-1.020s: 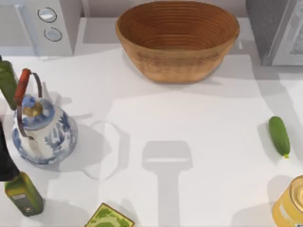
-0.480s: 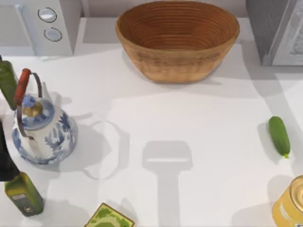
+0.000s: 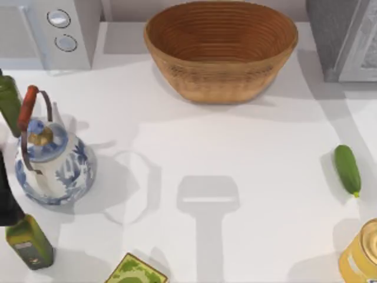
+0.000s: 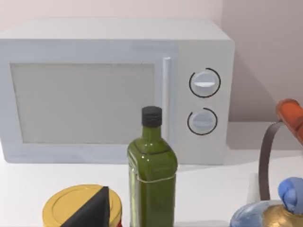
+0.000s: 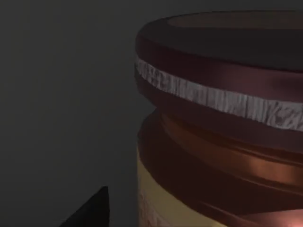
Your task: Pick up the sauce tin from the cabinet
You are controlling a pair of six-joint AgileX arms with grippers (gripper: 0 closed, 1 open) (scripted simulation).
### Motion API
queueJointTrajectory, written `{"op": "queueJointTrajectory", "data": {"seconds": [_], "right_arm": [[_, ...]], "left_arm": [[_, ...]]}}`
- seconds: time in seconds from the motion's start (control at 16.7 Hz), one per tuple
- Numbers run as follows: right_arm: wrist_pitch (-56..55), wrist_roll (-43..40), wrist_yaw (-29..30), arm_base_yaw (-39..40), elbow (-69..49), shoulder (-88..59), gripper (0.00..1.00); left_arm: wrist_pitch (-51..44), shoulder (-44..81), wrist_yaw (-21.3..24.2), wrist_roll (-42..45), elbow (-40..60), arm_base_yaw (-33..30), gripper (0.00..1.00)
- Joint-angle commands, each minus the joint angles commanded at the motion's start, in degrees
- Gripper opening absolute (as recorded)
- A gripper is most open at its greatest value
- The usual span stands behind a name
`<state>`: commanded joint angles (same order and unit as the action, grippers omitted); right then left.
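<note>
Through our right wrist camera we see the sauce tin (image 5: 222, 127), a small round can with a glossy maroon-brown rim and a cream label, looming very close inside a dim grey space that we take for the inside of the cabinet (image 3: 341, 38), the large grey box with a pale framed door at the table's far right. One dark fingertip (image 5: 92, 210) of our right gripper shows beside the tin; we cannot tell whether the claw is open or closed.

Our worry: pushing in blindly could nudge the tin over or deeper, or close the fingers off-centre on its slick rim. Our left arm idles near the white two-knob microwave (image 4: 118, 90).
</note>
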<state>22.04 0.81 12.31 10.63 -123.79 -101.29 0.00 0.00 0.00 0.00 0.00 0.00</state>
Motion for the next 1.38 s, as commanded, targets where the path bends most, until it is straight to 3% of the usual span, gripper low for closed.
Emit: {"op": "queueJointTrajectory", "data": {"seconds": [0.42,1.2,1.38], "right_arm": [[0.6,0.0,-0.5,-0.6,-3.9,-3.4,1.00],[0.6,0.0,-0.5,-0.6,-3.9,-3.4,0.02],[0.6,0.0,-0.5,-0.6,-3.9,-3.4,0.00]], "left_arm": [[0.0,0.0,0.0,0.0,0.0,0.0,1.00],[0.0,0.0,0.0,0.0,0.0,0.0,1.00],[0.0,0.0,0.0,0.0,0.0,0.0,1.00]]}}
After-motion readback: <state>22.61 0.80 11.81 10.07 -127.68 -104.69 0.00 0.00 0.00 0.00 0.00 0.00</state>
